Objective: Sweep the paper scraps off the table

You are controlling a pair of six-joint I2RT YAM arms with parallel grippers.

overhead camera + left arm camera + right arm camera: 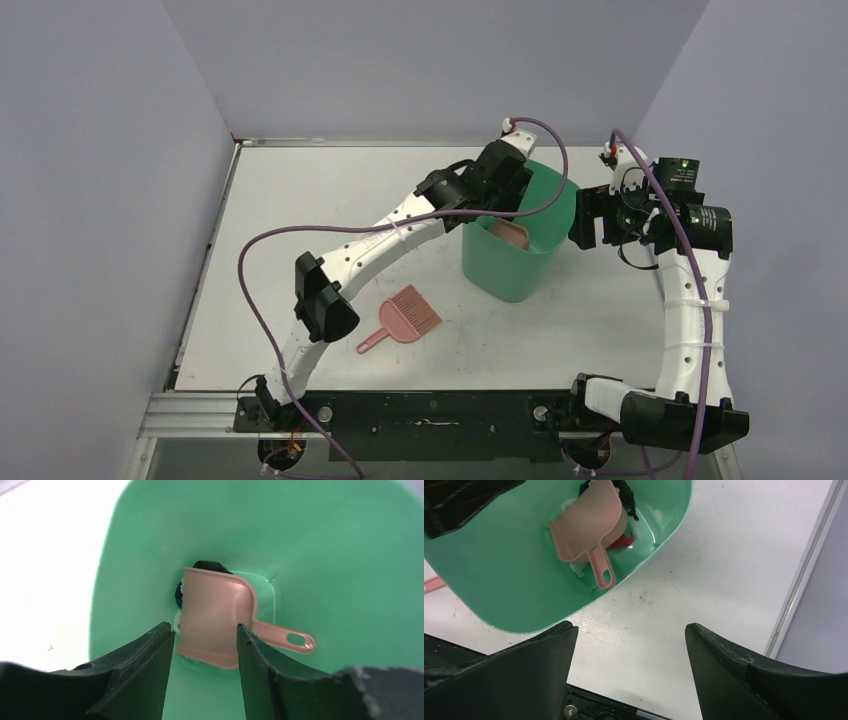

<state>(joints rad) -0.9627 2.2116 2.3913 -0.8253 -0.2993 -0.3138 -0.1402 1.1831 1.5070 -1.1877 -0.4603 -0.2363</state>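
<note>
The paper scraps lie at the bottom of a green bin (505,270), under a pink dustpan (215,612) that rests inside it. In the left wrist view a dark scrap (207,566) and a blue one (178,594) peek out. In the right wrist view a red scrap (624,540), a dark one (628,497) and a white one (576,568) show beside the dustpan (586,522). My left gripper (204,626) is open and empty above the bin's mouth (500,185). My right gripper (629,630) is open and empty beside the bin's right wall (590,222). No scraps show on the table (300,220).
A pink brush (405,315) lies on the table in front of the bin, near the left arm's elbow. The table's metal edge rail (804,570) and grey wall run close on the right of my right gripper.
</note>
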